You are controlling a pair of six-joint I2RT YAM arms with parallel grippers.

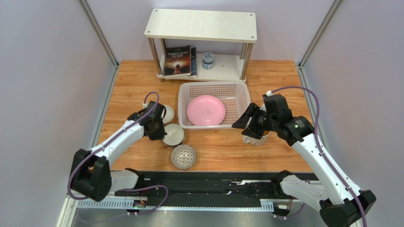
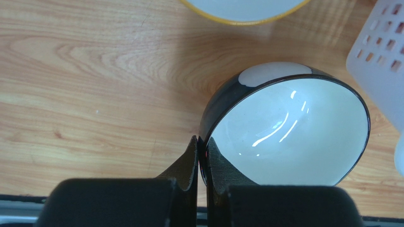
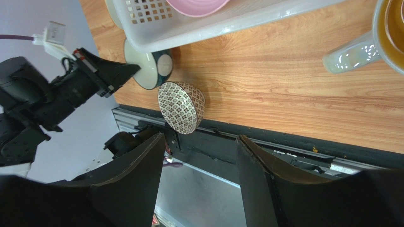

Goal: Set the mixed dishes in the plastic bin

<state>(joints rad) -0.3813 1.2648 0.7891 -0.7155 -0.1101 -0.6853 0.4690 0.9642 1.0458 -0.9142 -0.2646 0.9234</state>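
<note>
Left gripper (image 2: 202, 147): clamped on bowl (image 2: 289, 137) rim.
Right gripper (image 3: 200, 139): held spread, near mug (image 1: 256, 139).
Plate (image 1: 206, 110): laid flat in bin (image 1: 213, 85).

Robot test cell: a lab, not a home. Plain pale walls (image 1: 47, 71) on slim metal posts (image 1: 98, 33) box in a single wooden table (image 1: 137, 80). The left arm (image 1: 116, 142) and right arm (image 1: 317, 151) are bolted to a black rail (image 1: 208, 182) at the near edge, with purple cables (image 1: 294, 87) looping off them. Household items look staged: a small white shelf (image 1: 201, 23) with a book (image 1: 179, 60) and jar (image 1: 207, 60), and a plastic basket (image 1: 237, 97).
</note>
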